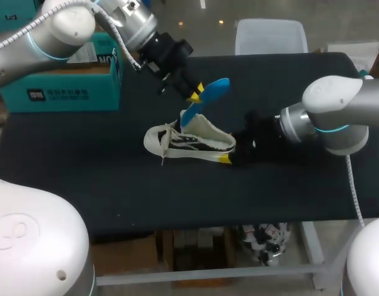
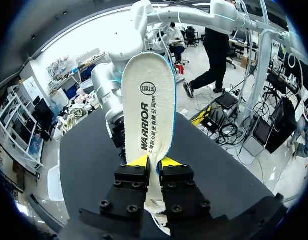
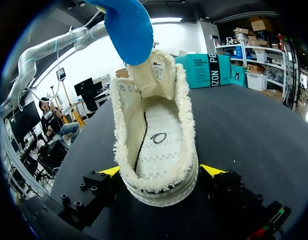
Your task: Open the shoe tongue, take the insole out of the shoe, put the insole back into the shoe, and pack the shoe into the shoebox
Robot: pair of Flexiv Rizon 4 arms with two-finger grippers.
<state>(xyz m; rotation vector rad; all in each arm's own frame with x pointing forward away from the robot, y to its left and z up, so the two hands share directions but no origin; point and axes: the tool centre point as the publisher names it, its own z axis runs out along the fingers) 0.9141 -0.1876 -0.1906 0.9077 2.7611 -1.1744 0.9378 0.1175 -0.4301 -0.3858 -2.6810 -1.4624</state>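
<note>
Insole (image 2: 148, 100) is the delicate part here. Your left claw (image 2: 154, 162) is pinched tight on it near the middle, and the rest stands free of the fingers in the air, just over the far side of the shoe (image 1: 189, 140). Treat it as light, thin and floppy. It bows along its length, so it will probably buckle if you push it from the held part. Its fabric face should grip the pads well, so hold it near the middle and lead with a free tip.

The shoe lies mid-worktop (image 1: 84, 166), toe to the left and heel to the right, with the tongue (image 3: 156, 75) lifted and the mouth open. Your right claw (image 3: 161, 171) is spread wide, with a finger at each side of the heel, not yet clamping it. The upper looks like soft, frayed canvas over a firmer sole, so take hold of the sole wall rather than the cloth. The teal shoebox (image 1: 66, 86) sits at the far left, well apart from the shoe.
</note>
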